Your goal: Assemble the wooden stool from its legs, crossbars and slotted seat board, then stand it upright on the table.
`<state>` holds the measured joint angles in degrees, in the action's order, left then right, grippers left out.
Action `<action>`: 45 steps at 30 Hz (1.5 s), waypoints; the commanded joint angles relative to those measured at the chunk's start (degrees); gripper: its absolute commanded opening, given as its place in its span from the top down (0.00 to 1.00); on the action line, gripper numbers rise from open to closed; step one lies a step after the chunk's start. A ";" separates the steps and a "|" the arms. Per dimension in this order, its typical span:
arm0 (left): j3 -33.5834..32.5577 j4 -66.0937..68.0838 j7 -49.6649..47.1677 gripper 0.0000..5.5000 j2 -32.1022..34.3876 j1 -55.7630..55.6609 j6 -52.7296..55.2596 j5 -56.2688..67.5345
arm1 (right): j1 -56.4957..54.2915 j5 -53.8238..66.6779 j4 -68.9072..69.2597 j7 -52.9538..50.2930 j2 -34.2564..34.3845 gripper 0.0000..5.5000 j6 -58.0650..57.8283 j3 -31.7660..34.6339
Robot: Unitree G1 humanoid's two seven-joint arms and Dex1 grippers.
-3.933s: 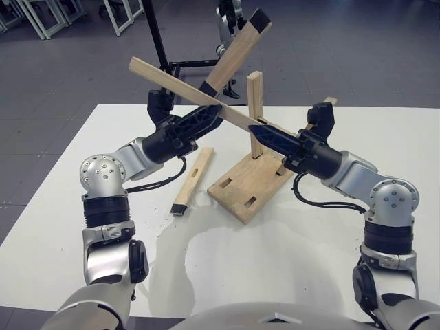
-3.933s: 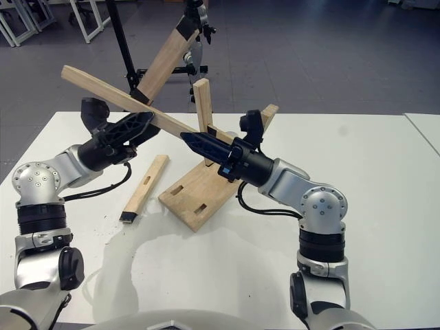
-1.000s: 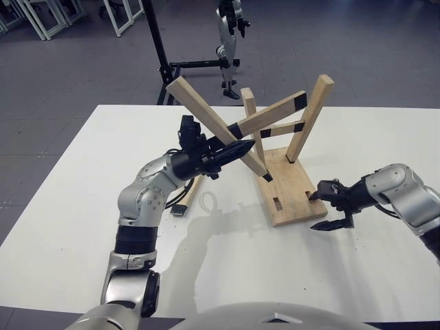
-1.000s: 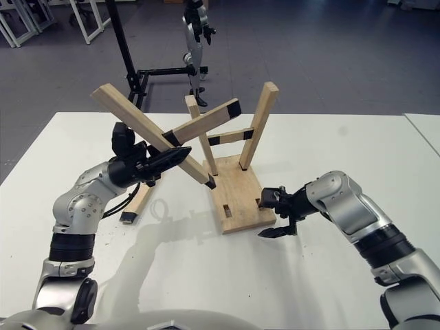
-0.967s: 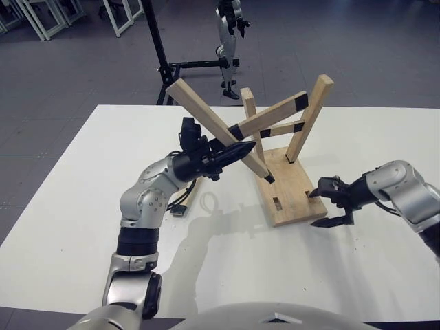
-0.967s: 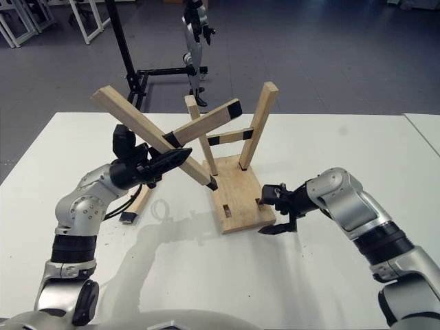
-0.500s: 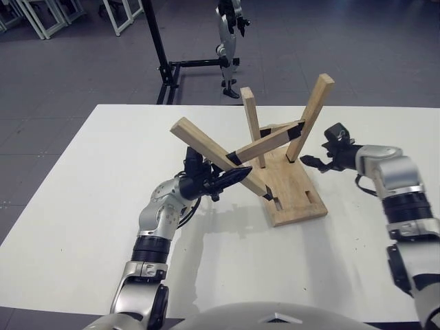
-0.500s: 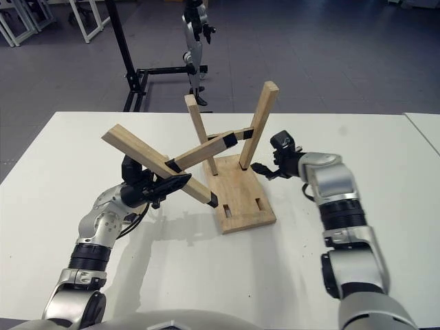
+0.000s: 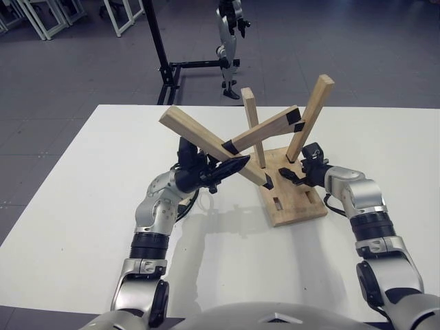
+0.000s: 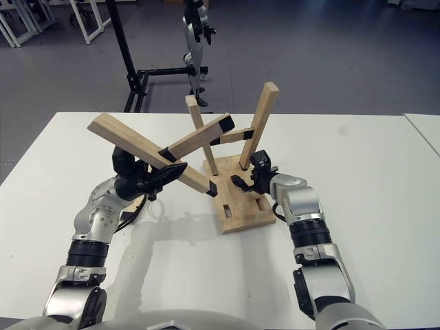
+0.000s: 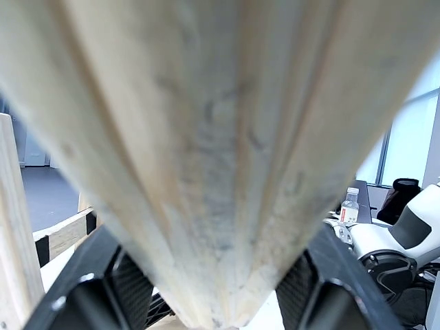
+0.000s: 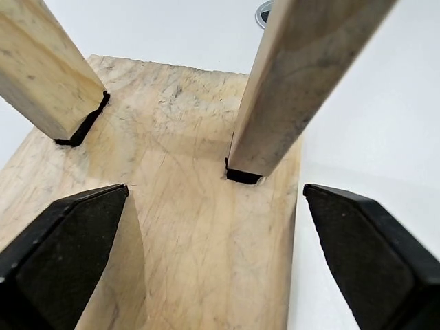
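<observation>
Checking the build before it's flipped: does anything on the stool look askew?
Yes. The leg held in the left gripper slants steeply across the others, its black-tipped lower end over the seat board, not in a slot. The two slotted legs lean apart.

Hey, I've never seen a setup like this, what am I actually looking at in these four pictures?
It is a humanoid robot with two arms, each ending in a two-finger gripper. Two pictures come from cameras on its head, looking down at a white table; two from cameras on its wrists. On the table lies a seat board with two legs standing in its slots. The left gripper clamps a tilted wooden leg joined to a crossbar. The right gripper is open above the board, holding nothing.
</observation>
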<state>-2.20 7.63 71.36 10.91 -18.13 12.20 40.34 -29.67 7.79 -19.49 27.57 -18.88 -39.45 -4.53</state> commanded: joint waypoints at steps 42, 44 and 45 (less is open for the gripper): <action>7.11 12.03 1.65 0.63 1.21 9.36 -16.85 -14.11 | -7.37 7.01 8.61 -6.63 1.41 0.15 -12.02 10.33; 7.47 15.39 2.00 0.63 1.54 8.06 -19.92 -15.74 | -6.81 7.33 9.23 -6.78 1.47 0.15 -12.16 10.37; 7.55 16.92 2.18 0.63 1.68 7.27 -21.32 -16.13 | -6.52 7.45 9.44 -6.84 1.45 0.15 -12.24 10.35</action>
<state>4.92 20.31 74.11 10.66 -10.35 -7.81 29.04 -36.86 15.39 -10.98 21.31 -16.94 -50.82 5.84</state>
